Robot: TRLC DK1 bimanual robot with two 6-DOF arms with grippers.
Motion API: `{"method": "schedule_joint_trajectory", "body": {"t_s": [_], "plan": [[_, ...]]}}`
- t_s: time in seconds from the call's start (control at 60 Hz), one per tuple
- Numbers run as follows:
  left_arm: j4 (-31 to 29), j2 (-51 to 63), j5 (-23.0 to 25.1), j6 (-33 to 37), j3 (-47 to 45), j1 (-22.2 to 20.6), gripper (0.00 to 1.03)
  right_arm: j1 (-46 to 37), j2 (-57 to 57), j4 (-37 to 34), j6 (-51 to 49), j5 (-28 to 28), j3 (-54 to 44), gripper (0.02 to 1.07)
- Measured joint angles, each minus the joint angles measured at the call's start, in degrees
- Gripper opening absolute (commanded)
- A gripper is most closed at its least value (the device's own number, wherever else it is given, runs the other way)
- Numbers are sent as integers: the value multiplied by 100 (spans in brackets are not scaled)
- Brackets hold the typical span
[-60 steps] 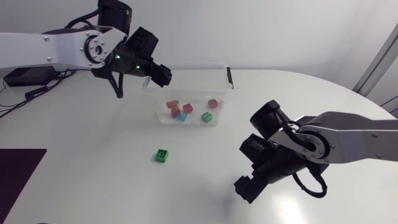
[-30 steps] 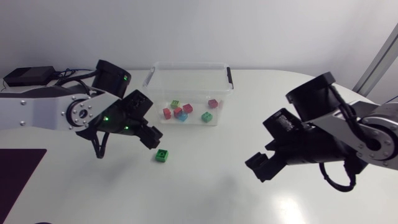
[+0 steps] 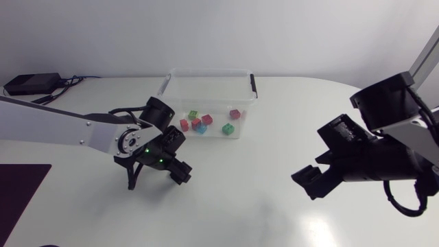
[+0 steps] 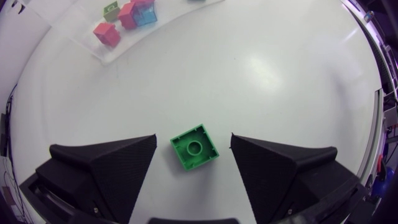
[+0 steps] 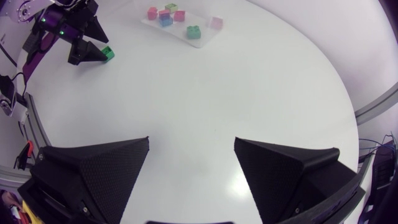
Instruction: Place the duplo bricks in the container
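Observation:
A lone green duplo brick (image 4: 194, 147) lies on the white table, between the fingers of my left gripper (image 4: 193, 140). The fingers are open and stand apart from the brick on both sides. In the head view my left gripper (image 3: 175, 170) covers that brick; the right wrist view shows the brick (image 5: 107, 54) at its tip. The clear container (image 3: 206, 71) stands just beyond, holding several red, green, blue and pink bricks (image 3: 201, 127). My right gripper (image 3: 312, 182) hangs open over bare table at the right, nothing between its fingers (image 5: 93, 168).
The container has black handle clips, one on its right side (image 3: 252, 84). A dark mat (image 3: 20, 189) lies at the table's left front edge. The table's curved edge runs close behind my right arm.
My left gripper swung from above the container down and toward the front, ending around the green brick. My right arm drew back to the right and lifted.

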Motion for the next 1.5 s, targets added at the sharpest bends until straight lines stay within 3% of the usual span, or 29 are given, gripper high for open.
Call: {"method": "schedule_joint_trajectory", "body": {"t_s": [0.05, 0.083, 0.133, 0.167, 0.367, 0.633, 0.917, 1.05, 1.25, 1.317, 1.35, 1.367, 1.5], "plan": [[0, 116, -52, -39, 37, -35, 79, -44, -70, -68, -42, 0, 24, 101], [0, 199, -83, -76, 68, -44, 67, -83, -125, -122, -61, 0, 48, 101], [0, 315, -160, -136, 96, -44, 37, -149, -201, -219, -85, 2, 98, 101], [-2, 382, -186, -160, 109, -44, 23, -197, -251, -284, -107, 0, 136, 101], [-273, 310, -227, -260, 212, -44, 20, -566, -564, -581, -323, -24, 372, 101], [-859, -1049, -334, -284, 962, -24, 21, -828, -938, -634, -358, -61, 439, 101], [-619, -1215, -363, -284, 2216, 369, 21, -1084, -1427, -632, -356, -63, 511, 102], [-184, -793, -380, -284, 2597, 518, 21, -1294, -1764, -632, -354, -63, 522, 102], [435, 133, -599, -284, 2780, 625, 27, -1526, -2470, -579, -313, 68, 522, 102], [627, 382, -673, -284, 2804, 645, 44, -1561, -2660, -540, -310, 87, 520, 102], [704, 492, -732, -282, 2811, 647, 64, -1576, -2736, -490, -310, 101, 505, 102], [758, 575, -787, -282, 2822, 651, 69, -1591, -2809, -442, -308, 116, 485, 102], [863, 715, -909, -280, 2826, 680, 90, -1635, -3008, -413, -310, 153, 361, 102]]}}
